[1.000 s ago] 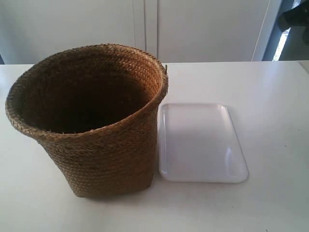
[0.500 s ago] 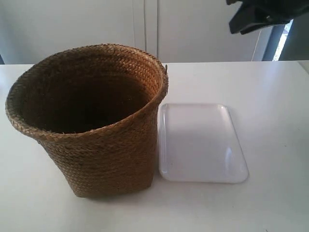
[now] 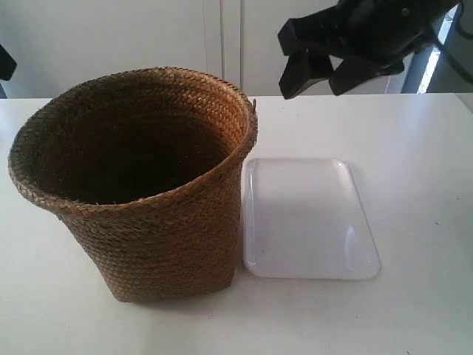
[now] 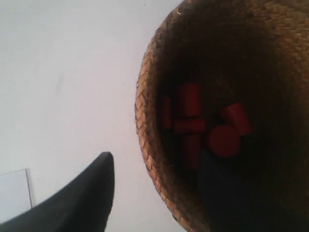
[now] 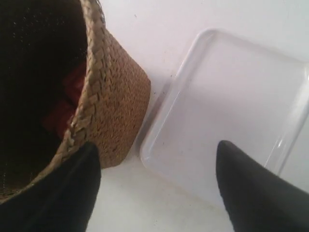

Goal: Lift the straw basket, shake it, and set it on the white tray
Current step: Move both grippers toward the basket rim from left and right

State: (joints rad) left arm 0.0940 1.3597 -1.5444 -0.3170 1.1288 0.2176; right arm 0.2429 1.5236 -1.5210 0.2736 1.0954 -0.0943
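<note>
The straw basket stands upright on the white table, close beside the long side of the white tray, which lies flat and bare. My right gripper hangs open high over the far side, between the basket's rim and the tray. In the right wrist view the right gripper has one finger by the basket's rim and the other over the tray. My left gripper is open above the basket's rim, one finger over the table and one over the dark inside. It holds nothing.
Several red cylinders lie at the bottom of the basket. White cabinet doors close off the back of the table. A dark bit of the other arm shows at the exterior view's left edge.
The right arm has come in from the upper right corner, down and toward the basket. A dark bit of the other arm has appeared at the left edge. Basket and tray have not moved.
</note>
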